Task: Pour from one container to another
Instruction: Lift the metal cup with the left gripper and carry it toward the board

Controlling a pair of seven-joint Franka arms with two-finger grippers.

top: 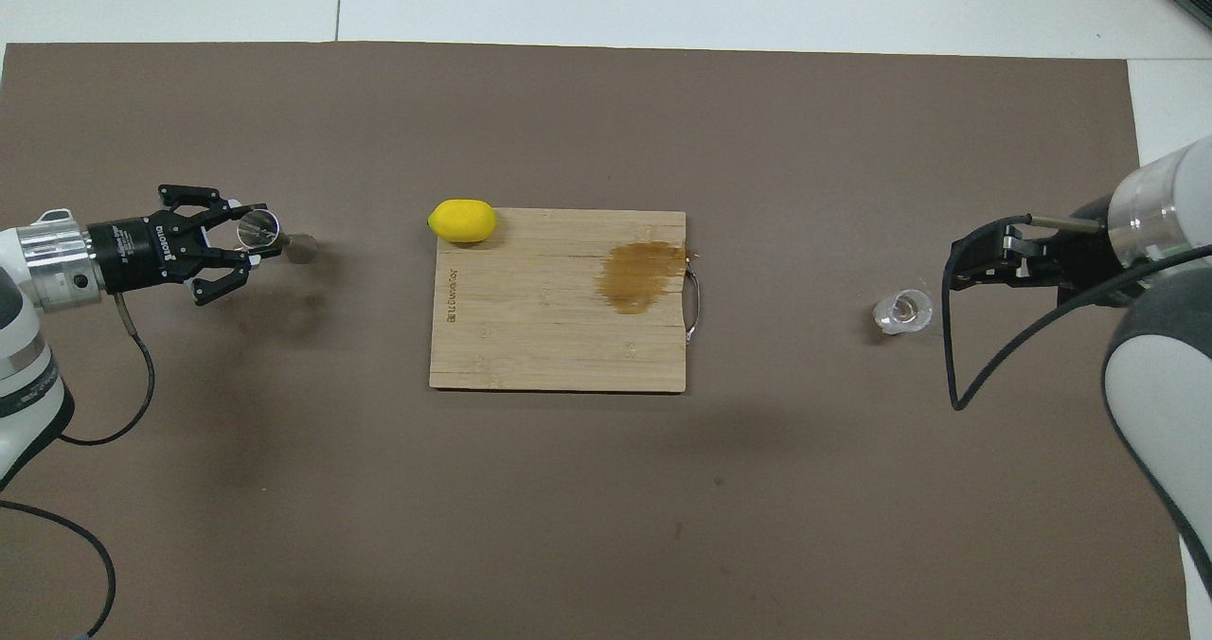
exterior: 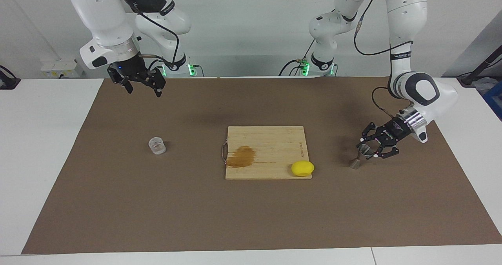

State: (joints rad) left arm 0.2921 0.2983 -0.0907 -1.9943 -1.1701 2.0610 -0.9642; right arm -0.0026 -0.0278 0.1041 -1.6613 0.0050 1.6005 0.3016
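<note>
The small metal jigger (exterior: pixel 360 157) stands on the brown mat toward the left arm's end of the table; it also shows in the overhead view (top: pixel 258 230). My left gripper (exterior: pixel 368 149) is low at the jigger, its fingers closed in on the upper cone from both sides; it shows in the overhead view (top: pixel 248 235). The squat clear cup (exterior: pixel 157 146) stands upright on the mat toward the right arm's end, also seen from overhead (top: pixel 902 311). My right gripper (exterior: pixel 143 88) hangs open and empty, high over the mat, well above the cup; the arm waits.
A wooden cutting board (exterior: pixel 274 139) with a brown wet stain (exterior: pixel 242 156) lies mid-table. A yellow lemon (exterior: pixel 302 168) sits at the board's corner toward the left arm's end. The brown mat (exterior: pixel 251 218) covers most of the white table.
</note>
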